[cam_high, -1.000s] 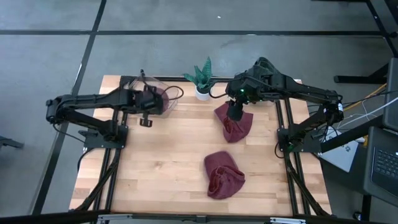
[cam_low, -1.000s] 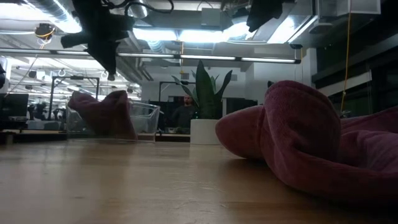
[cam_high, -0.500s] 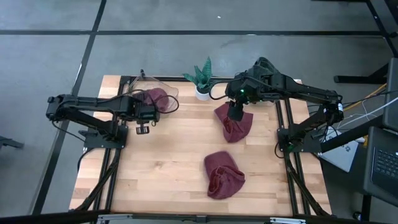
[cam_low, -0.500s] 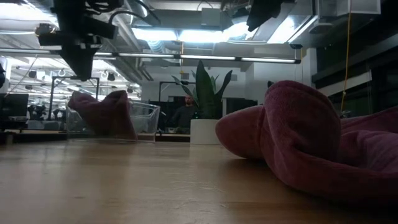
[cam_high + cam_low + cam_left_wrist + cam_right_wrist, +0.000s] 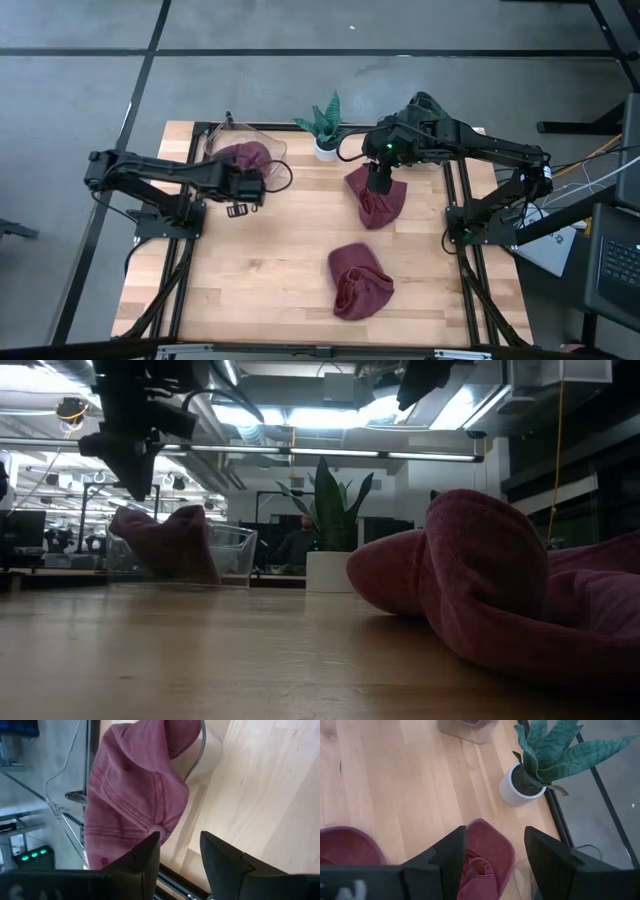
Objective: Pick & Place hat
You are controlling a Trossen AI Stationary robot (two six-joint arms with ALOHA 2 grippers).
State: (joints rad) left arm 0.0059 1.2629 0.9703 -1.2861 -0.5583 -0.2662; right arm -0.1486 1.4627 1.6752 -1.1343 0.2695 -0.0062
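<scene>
Table (image 5: 250,270) of pale wood carries three dark red hats, spread out, with a potted plant (image 5: 325,128) at its far edge. Nearest the front edge, well away from the plant, lies a crumpled hat (image 5: 360,280) with nothing touching it. Nearer the plant, just to its right, a second hat (image 5: 377,200) lies on the wood; the right gripper (image 5: 377,182) hangs directly over it, fingers part open and empty, its wrist view showing the hat (image 5: 482,857) between the two fingers. Left of the plant stands a clear bin (image 5: 245,152) with the third hat (image 5: 243,156) inside, draped against the wall. The left gripper (image 5: 238,209) hovers just in front of the bin, fingers (image 5: 150,852) parted with nothing between them, hat (image 5: 132,790) visible beyond.
</scene>
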